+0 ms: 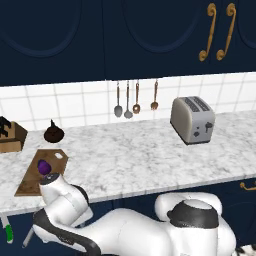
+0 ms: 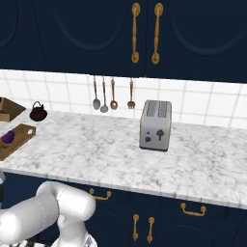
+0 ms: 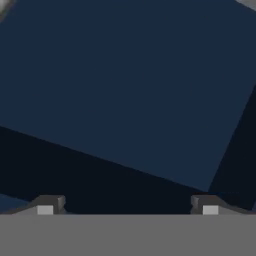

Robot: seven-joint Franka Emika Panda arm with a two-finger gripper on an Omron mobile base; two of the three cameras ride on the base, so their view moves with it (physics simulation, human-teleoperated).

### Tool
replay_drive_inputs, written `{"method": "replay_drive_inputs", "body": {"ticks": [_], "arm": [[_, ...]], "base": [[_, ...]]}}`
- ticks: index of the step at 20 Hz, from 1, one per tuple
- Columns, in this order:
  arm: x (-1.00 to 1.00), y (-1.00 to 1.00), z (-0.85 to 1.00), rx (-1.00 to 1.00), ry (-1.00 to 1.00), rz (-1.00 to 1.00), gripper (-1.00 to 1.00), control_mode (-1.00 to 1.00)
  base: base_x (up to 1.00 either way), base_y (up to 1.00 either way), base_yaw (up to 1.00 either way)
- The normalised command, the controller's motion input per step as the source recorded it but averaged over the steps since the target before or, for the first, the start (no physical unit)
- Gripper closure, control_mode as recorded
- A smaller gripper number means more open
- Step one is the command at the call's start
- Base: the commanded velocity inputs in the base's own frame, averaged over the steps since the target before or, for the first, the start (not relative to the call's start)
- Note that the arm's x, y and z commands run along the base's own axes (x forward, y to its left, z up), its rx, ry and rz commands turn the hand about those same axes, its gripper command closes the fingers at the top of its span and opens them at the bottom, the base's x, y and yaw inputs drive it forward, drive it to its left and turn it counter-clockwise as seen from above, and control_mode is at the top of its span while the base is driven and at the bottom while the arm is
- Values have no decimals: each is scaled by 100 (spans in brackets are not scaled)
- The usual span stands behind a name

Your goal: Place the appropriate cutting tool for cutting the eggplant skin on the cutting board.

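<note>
Two fingertips (image 3: 46, 206) stand wide apart, empty, facing a dark blue cabinet front (image 3: 130, 90). Far left on the counter (image 1: 145, 155), the eggplant (image 1: 44, 166) sits on the cutting board (image 1: 30, 185), near the counter's front edge. No writing is readable.

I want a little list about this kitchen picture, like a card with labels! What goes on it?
eggplant: purple eggplant lies on the cutting board
board place: left end of the marble counter
toaster: silver toaster stands on the counter near the wall
hanging things: spoons hang on the tiled wall
kettle: small dark kettle behind the board
knife block: wooden knife block at the far left
gripper: gripper open, holding nothing, facing a dark blue cabinet front
</note>
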Motion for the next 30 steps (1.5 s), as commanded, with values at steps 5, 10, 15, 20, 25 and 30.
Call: {"method": "replay_drive_inputs", "body": {"ticks": [5, 10, 15, 20, 25, 30], "arm": [[17, 0, -65, 13, 2, -1, -100, -100], [-30, 6, -44, 6, 11, -8, -100, -100], [-45, 10, -27, 2, 16, -11, -100, -100], [-84, 4, 0, 0, 29, -11, -100, -100], [-82, 18, 7, 0, 22, -15, -100, -100], [61, 100, 31, -9, -9, -17, -100, -100]], "base": [[0, 0, 0], [0, 0, 0], [0, 0, 0], [0, 0, 0], [0, 0, 0], [0, 0, 0]]}}
